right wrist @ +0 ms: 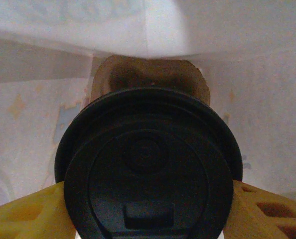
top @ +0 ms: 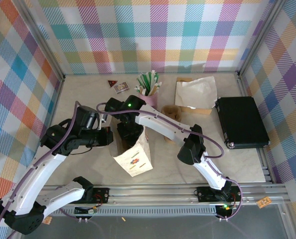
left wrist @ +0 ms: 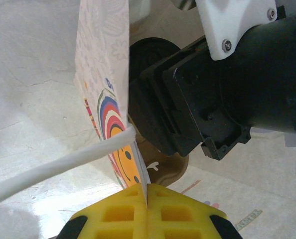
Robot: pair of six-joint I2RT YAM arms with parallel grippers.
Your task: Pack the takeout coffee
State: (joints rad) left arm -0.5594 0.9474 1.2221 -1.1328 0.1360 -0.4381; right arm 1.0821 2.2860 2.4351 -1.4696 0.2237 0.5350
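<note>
Top view: paper bag is seen on the tabletop; straw cup behind it, black case to its right, both clear.
Left wrist: bag wall is clamped by the left pincer; mouth to be held wide.
Right wrist: takeout coffee is gripped by the right pincer inside the bag; to be lowered level, walls being close.

Takeout coffee lid matt black plastic; bag thin printed paper; claw pads waffled, matt
</note>
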